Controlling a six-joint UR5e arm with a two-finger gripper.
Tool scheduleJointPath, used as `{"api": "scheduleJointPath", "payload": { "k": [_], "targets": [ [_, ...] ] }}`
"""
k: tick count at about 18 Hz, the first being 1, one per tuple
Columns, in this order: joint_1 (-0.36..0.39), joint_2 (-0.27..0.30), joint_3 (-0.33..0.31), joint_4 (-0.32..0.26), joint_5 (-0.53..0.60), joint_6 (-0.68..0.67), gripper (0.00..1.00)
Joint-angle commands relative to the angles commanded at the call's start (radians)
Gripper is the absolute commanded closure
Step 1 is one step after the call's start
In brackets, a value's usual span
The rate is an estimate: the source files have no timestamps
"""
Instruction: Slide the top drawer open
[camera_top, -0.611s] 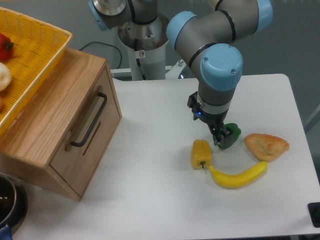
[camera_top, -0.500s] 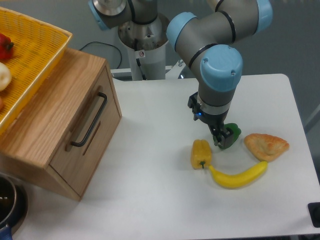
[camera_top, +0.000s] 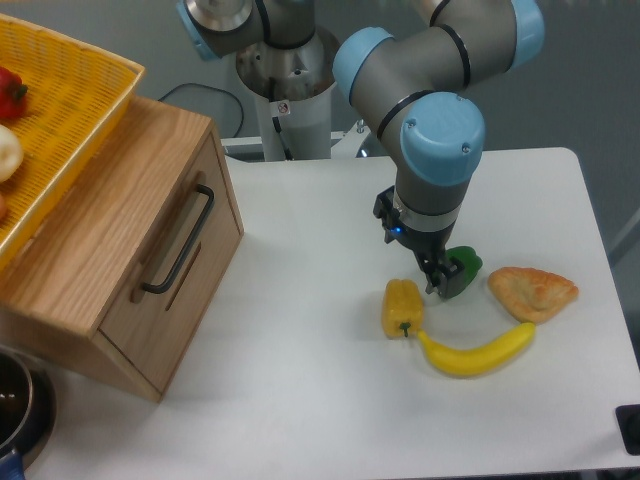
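Observation:
The top drawer is the light oak front panel of the wooden box at the left, and it sits shut, flush with the box. Its long black bar handle runs diagonally across the panel. My gripper hangs somewhat right of centre, well above the table. Its dark fingertips show just beside a green pepper, but well above it. The fingers show wide apart, with an open gap between them. Nothing is lifted.
A yellow mesh basket holding produce rests on top of the wooden box. A yellow pepper, a banana and a pastry lie below the gripper. A dark pot shows at the bottom left.
The gripper is still in nearly the same place above the green pepper. The drawer and the other objects have not moved.

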Motion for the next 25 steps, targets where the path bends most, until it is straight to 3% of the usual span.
{"api": "scheduleJointPath", "payload": {
  "k": [4,8,11,17,20,25],
  "targets": [
    [0.008,0.038,-0.043,-0.008,-0.055,-0.018,0.0],
    [0.047,0.063,-0.049,-0.104,-0.112,-0.032,0.0],
    [0.063,0.069,-0.049,-0.141,-0.216,-0.092,0.0],
    [0.003,0.092,-0.051,-0.175,-0.258,-0.263,0.0],
    [-0.029,0.094,-0.054,-0.195,-0.293,-0.415,0.0],
    [-0.06,0.149,-0.081,-0.225,-0.383,-0.55,0.0]
  ]
}}
